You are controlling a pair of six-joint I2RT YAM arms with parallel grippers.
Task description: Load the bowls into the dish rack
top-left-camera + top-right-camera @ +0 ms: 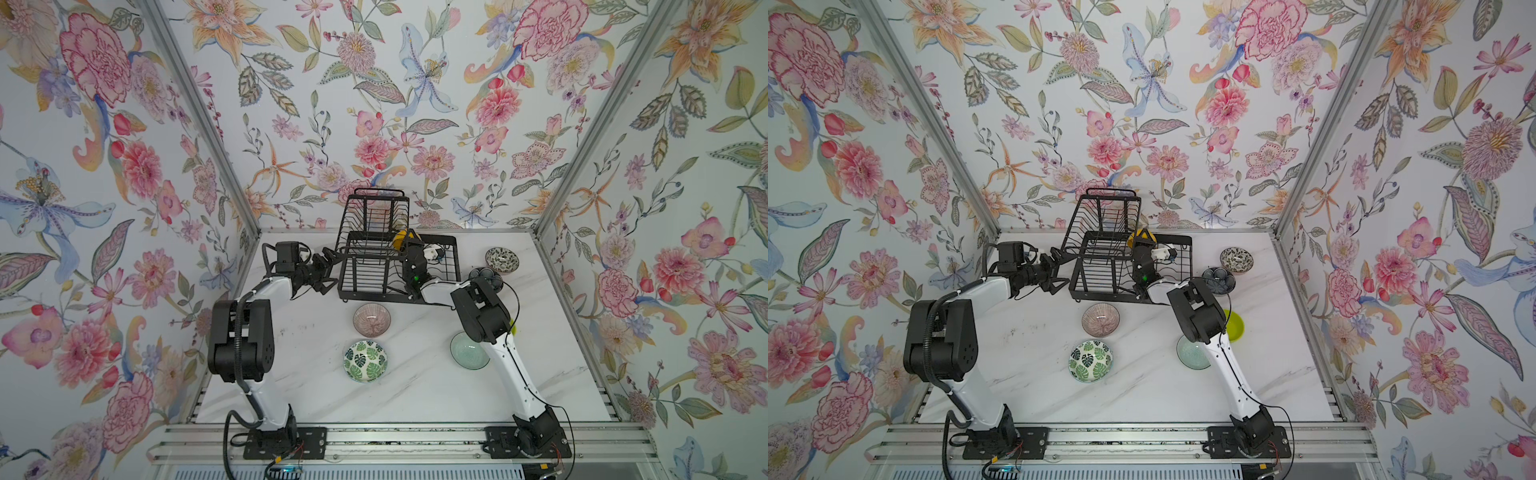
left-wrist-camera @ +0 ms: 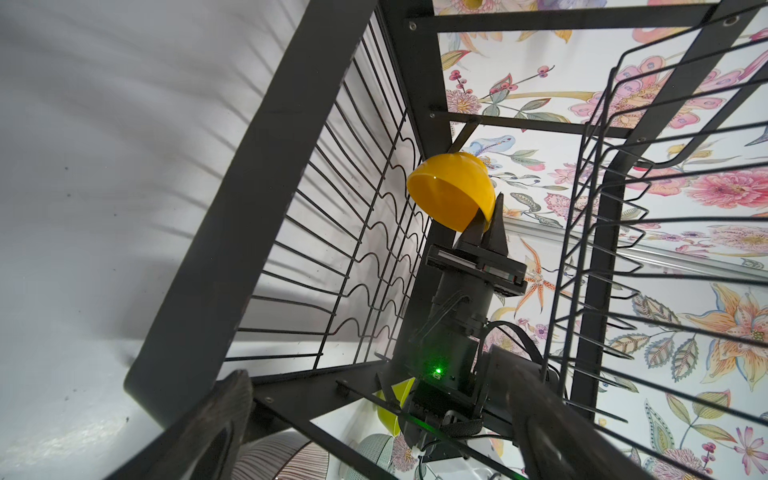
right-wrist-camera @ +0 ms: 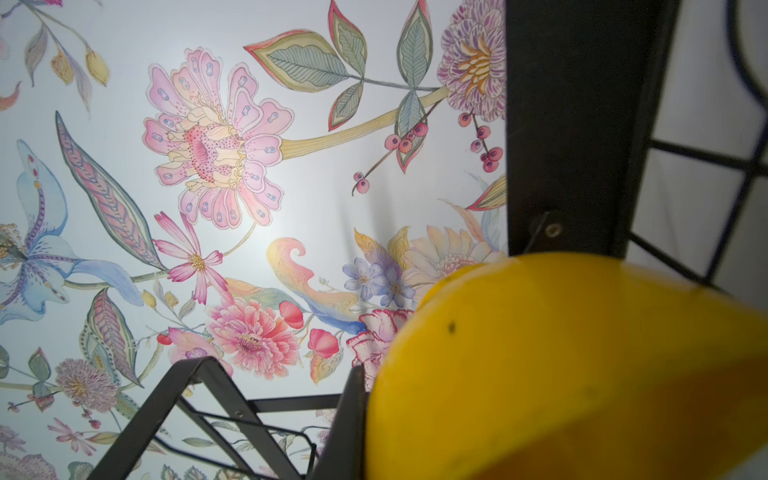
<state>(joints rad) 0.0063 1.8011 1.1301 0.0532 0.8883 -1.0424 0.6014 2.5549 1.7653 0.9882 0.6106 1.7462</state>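
Note:
The black wire dish rack (image 1: pixel 347 286) stands at the back middle of the table. My right gripper (image 1: pixel 409 238) reaches into it from the right and is shut on the rim of a yellow bowl (image 2: pixel 451 195), which hangs tilted over the wavy slots. In the right wrist view this bowl (image 3: pixel 561 365) fills the lower corner beside a rack post. My left gripper (image 1: pixel 329 270) is open at the rack's left end, and its fingers (image 2: pixel 232 411) straddle the frame's corner. On the table sit pink ribbed (image 1: pixel 371 319), leaf-patterned (image 1: pixel 365 360) and aqua (image 1: pixel 467 351) bowls.
A black-and-white patterned bowl (image 1: pixel 502 260) and a dark blue floral bowl (image 1: pixel 486 276) sit right of the rack. A lime green bowl (image 1: pixel 1233 325) lies half hidden behind my right arm's elbow. Floral walls close in the back and both sides.

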